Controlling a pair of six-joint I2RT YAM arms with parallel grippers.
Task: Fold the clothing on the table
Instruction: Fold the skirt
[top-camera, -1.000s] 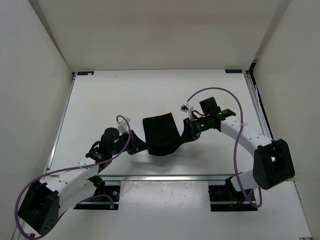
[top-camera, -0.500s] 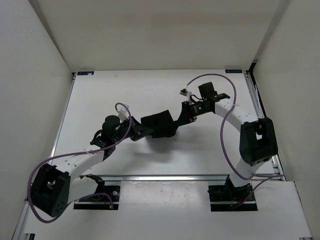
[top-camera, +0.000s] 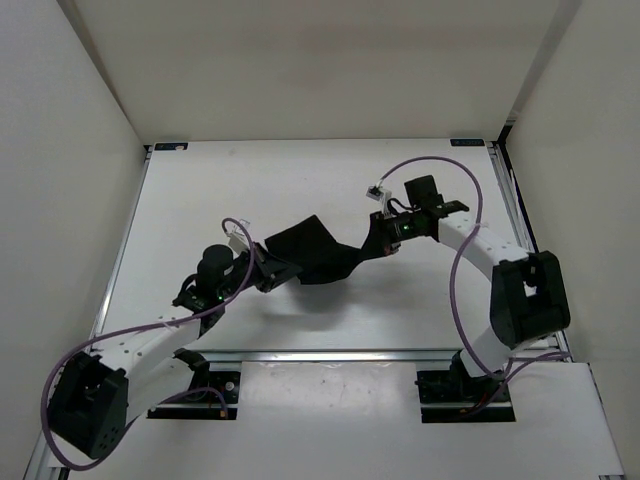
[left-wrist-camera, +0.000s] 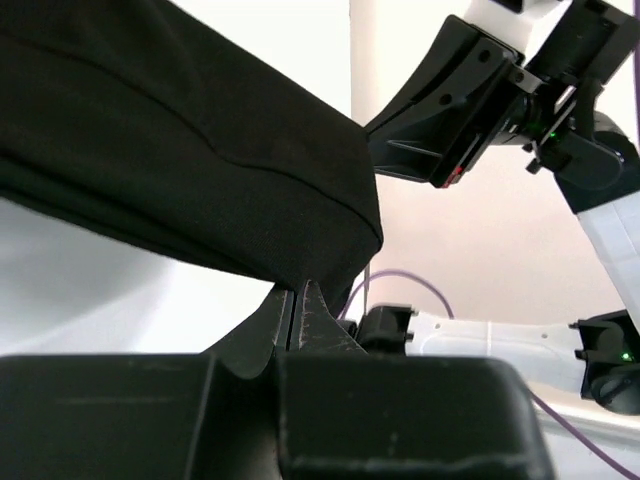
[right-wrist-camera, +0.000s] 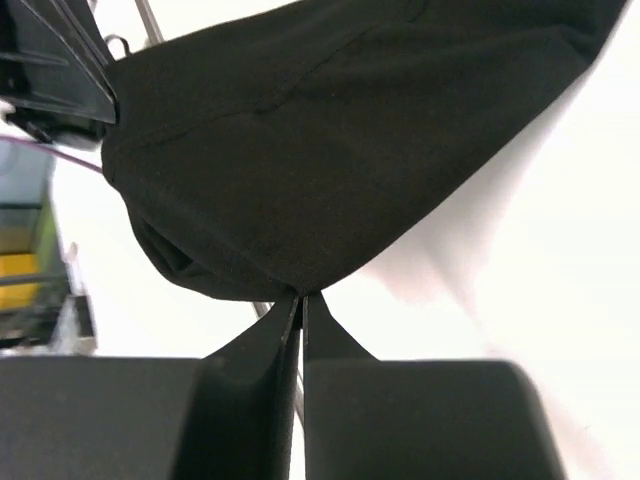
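Garment: the black garment (top-camera: 312, 250) sits just below the middle of the overhead frame, slung between the two grippers over the white table (top-camera: 200, 200); its middle sags and one flap peaks toward the upper left

Left gripper: the left gripper (top-camera: 272, 275) is clamped on the garment's left end; in its wrist view the fingertips meet in a thin line with the hem bulging out just above them

Right gripper: the right gripper (top-camera: 372, 248) is pinched closed on the right end; its wrist view shows fabric fanning out from the very tip of the closed jaws

Change over the last second: the garment was a broad, squarish panel lower in the overhead frame; half a second ago both arms had carried it up the frame and bunched it narrow; now they have eased back down a little, the cloth is drawn out sideways again, and the right arm's elbow has swung in toward the right rail

Meaning for the task: this looks like mid-fold, with the held ends being carried over to lay one part on another; neither wrist view shows the cloth spread flat, so no fold is set yet

Risk: both grips bite only a narrow edge; uneven pulling could drag the hem out of one of them or twist the fold
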